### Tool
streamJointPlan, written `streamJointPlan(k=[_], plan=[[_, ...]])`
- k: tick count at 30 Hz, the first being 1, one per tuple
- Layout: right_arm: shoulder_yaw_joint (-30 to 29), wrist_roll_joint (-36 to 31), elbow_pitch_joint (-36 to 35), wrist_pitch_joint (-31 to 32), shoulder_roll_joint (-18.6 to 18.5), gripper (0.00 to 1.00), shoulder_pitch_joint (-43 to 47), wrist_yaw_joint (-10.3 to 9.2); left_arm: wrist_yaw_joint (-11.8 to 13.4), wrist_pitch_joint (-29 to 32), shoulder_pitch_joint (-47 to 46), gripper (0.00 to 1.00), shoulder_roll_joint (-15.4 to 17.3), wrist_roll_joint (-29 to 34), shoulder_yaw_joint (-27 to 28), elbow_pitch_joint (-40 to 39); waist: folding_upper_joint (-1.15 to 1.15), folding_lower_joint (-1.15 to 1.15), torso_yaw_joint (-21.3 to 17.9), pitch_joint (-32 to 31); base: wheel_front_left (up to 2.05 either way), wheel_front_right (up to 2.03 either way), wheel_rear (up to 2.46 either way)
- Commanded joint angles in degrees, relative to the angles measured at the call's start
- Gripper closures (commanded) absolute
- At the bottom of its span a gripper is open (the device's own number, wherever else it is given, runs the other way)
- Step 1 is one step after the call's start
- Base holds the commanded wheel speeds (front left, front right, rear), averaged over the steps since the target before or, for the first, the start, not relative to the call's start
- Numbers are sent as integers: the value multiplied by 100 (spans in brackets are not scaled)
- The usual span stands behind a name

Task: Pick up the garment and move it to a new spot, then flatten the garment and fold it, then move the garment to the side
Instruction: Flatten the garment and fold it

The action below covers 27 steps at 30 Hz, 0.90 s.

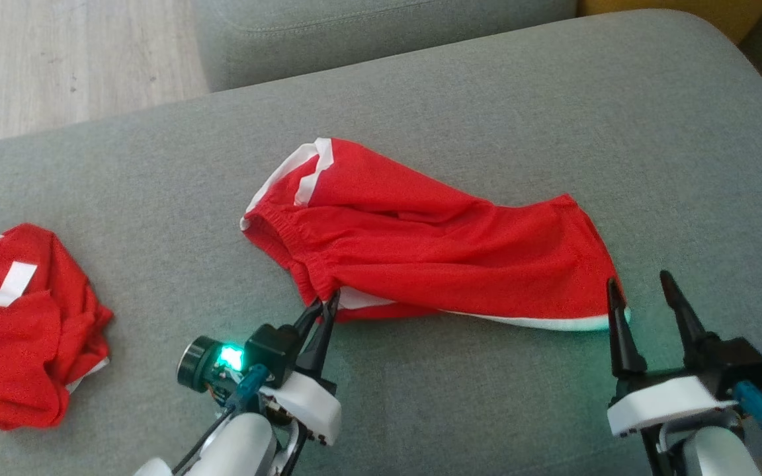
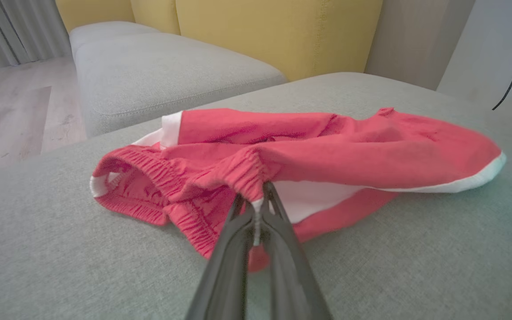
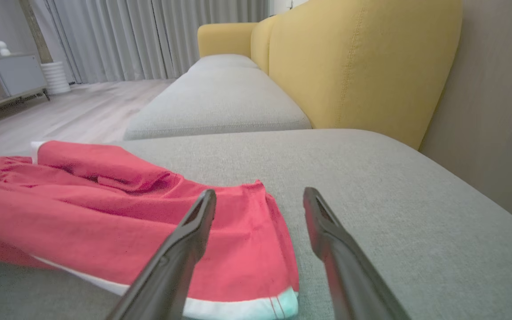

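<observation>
Crosswise, red shorts (image 1: 434,244), waistband (image 1: 292,239) leftward in the clamped left claw (image 1: 329,299); right claw (image 1: 639,279) agape.

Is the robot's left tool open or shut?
Shut. The left tool pinches the red shorts at their elastic waistband, jaws pressed together with cloth between them.

**Lighting and image quality**

Soft, even daylight, bright, with no glare and only faint shadows. Head view slightly grainy. Green indicator lamp (image 1: 230,357) glows sharply. There is a teal cast on one corner of the garment (image 1: 434,244) hem and on the cushion (image 1: 487,99) beside it. Wrist views: near fingers (image 2: 229,266) blurred, mild wide-angle stretch toward the edges, reds washed to pink.
</observation>
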Motion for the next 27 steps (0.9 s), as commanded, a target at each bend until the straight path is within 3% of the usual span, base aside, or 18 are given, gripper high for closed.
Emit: streamJointPlan(k=[1,18,27], plan=[[114,-83,-102,-60,-31,0,-188,-4,78,-80,-182,100,84,-60,231,-215,0,0,22,-19,0,0,0],[100,-678,650,1033,-31,0,-26,-4,220,-153,-119,100,156,-98,175,-367,0,0,110,-8,0,0,0],[114,-629,843,1368,-31,0,-120,-4,227,-118,-177,100,157,-113,93,-385,0,0,141,23,0,0,0]])
